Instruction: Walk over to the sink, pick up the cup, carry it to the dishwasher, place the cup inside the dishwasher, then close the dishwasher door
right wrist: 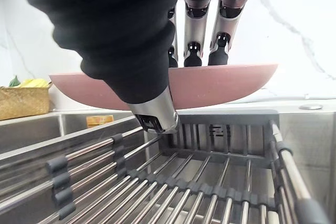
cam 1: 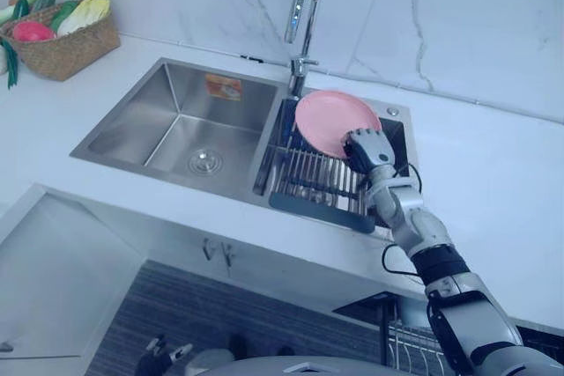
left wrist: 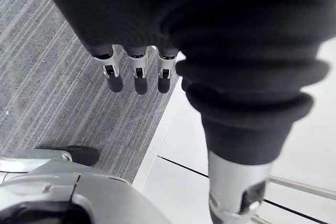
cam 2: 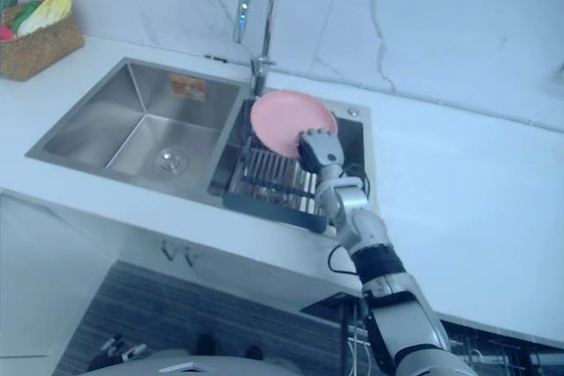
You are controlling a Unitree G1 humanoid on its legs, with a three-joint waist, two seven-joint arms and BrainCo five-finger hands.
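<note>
Over sink rack point(cam 1: 308, 178), my right hand point(cam 1: 368, 151) clamped on plate point(cam 1: 322, 116); left hand point(left wrist: 139, 77) slack, empty. Carrying, loading, closing all left.

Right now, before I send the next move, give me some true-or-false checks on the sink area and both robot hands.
1. The right robot hand pinches a pink plate above the dish rack. True.
2. The right robot hand holds a cup. False: it holds the pink plate.
3. The left sink basin is stacked with dishes. False: it holds none, and its drain shows.
4. A wicker basket of vegetables stands on the counter left of the sink. True.
5. The left robot hand rests on the counter. False: it hangs open over the grey floor.
</note>
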